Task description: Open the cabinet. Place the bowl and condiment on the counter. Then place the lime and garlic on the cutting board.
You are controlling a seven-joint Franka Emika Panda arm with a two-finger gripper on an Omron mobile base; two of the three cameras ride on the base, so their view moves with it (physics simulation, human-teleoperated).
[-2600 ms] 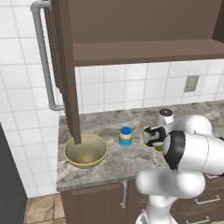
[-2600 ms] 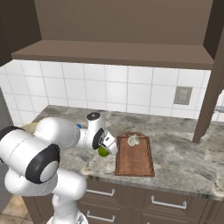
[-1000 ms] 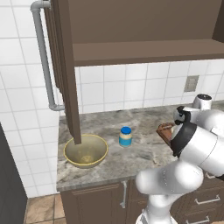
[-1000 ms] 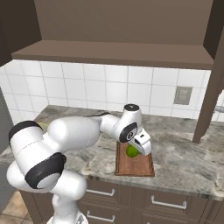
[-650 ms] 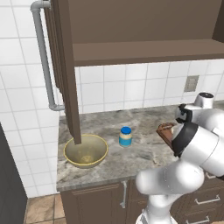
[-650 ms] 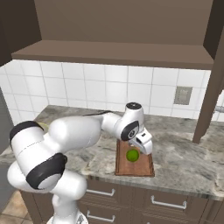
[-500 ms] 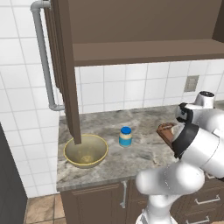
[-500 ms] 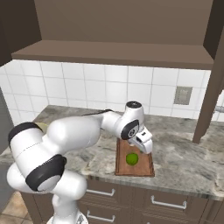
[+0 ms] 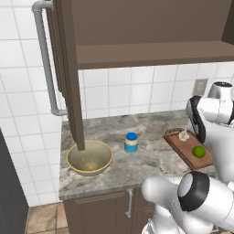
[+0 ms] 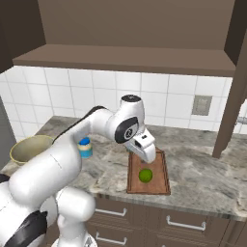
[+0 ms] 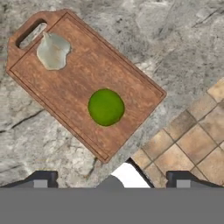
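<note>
Lime [image 11: 106, 106]: lies free on the cutting board [image 11: 78, 83], near its front end.
Garlic [image 11: 53, 51]: on the board, beside the handle slot.
Gripper [image 11: 109, 177]: above the board, fingers spread, holding nothing.

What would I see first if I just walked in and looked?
Probably the bright green lime, lying in the middle of the reddish cutting board, with the pale garlic up by the board's handle end. Next, the big white robot arm bent over the board, its gripper open above the lime. Farther along the counter sit a wide yellowish bowl and a small blue-lidded jar.
</note>
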